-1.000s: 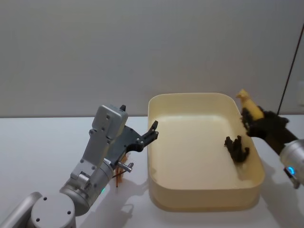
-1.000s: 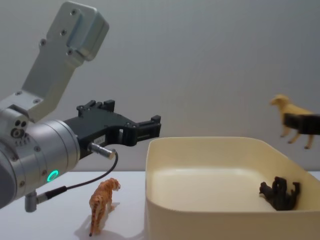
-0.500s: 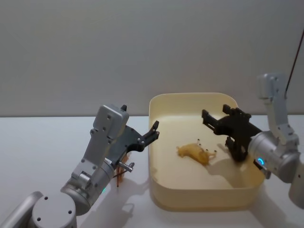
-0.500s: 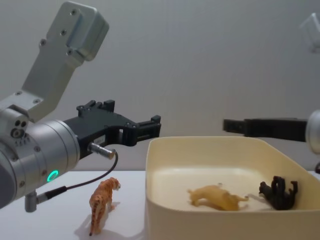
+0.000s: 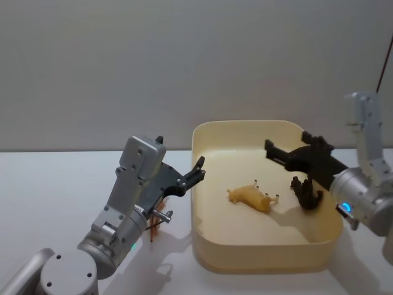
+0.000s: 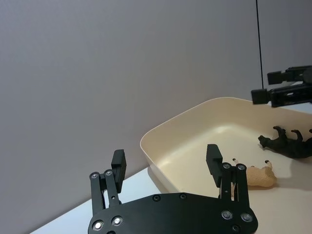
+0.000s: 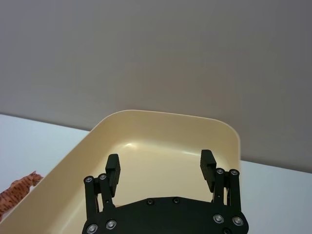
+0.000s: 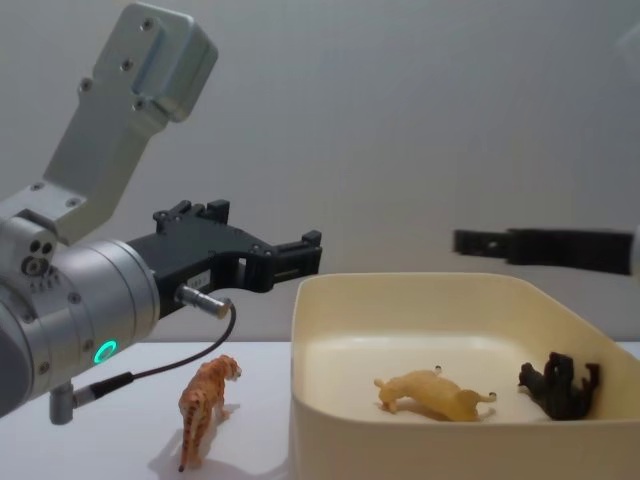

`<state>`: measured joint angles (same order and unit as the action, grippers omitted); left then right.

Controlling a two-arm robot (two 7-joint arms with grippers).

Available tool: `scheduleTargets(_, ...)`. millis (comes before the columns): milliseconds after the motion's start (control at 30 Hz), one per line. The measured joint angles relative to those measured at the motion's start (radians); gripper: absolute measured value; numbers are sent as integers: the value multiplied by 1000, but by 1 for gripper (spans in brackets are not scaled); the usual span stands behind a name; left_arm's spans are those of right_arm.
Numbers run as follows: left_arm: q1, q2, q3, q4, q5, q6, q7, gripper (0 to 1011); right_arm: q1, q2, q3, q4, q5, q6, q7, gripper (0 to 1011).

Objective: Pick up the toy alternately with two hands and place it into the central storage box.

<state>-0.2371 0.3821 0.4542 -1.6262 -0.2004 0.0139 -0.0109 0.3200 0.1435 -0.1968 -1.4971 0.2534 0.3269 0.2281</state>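
The central storage box (image 5: 264, 259) stands on the tabletop (image 5: 49, 184), a little toward its right edge. Two toys are already in it. A yellow animal (image 5: 252, 198) lies on its side in the middle of the floor. A dark animal (image 5: 306, 192) lies with the legs up near the right wall.

The right claw (image 7: 160, 163) hovers above the right part of the box, level with the floor. It is released and carries nothing. I think it stands open there because its toy is delivered.

One striped tiger (image 8: 205, 405) stands upright on the tabletop, just beside the left wall of the box. It is the only toy I can see outside.

The left claw (image 6: 165, 158) hangs in the air above this tiger and points toward the box. It is also released and empty. Because the hands must alternate, I judge that the next turn belongs to the left one. It must come down to the tiger, and the thin legs may let the toy tip when the claw closes.
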Motion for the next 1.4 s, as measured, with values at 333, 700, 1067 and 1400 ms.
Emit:
scheduleTargets(333, 0, 0, 0, 0, 0, 0, 0, 1001, -73, 61, 62, -92, 67, -15, -74, 1001)
scheduleTargets(700, 0, 0, 0, 0, 0, 0, 0, 1001, -166, 130, 137, -194, 144, -31, -149, 1001)
scheduleTargets(1067, 30, 22, -7, -46, -15, 29, 42, 1001, -199, 154, 164, -230, 172, -36, -175, 1001)
scheduleTargets(1400, 104, 74, -22, -143, -62, 104, 149, 1001, -213, 165, 175, -246, 184, -38, -185, 1001)
